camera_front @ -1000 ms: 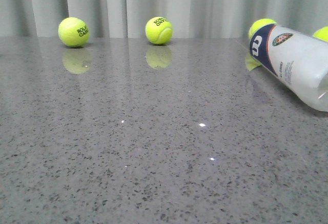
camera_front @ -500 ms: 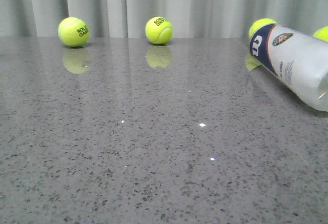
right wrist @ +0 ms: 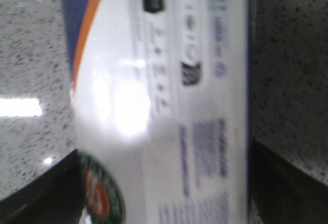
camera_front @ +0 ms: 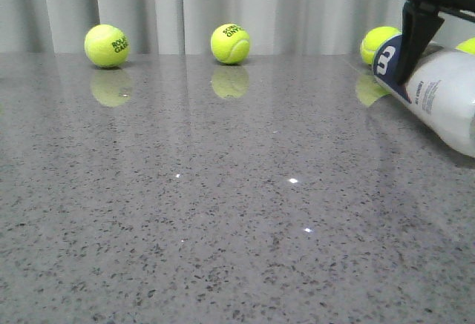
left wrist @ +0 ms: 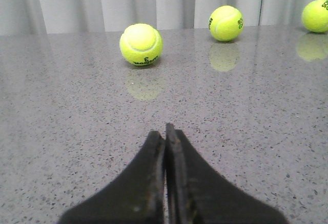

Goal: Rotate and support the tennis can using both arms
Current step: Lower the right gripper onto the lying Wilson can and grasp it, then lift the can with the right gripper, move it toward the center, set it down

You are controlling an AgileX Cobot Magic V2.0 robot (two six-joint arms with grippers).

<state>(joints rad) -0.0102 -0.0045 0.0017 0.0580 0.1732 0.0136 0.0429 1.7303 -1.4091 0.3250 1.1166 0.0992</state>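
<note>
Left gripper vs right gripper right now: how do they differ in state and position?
The left gripper has its jaws pressed shut on nothing; the right gripper is spread open, a finger on either side of the tennis can. The left gripper hangs low over bare table, facing three tennis balls; the right gripper is down over the lying can at the table's right. Both are matte black.
</note>
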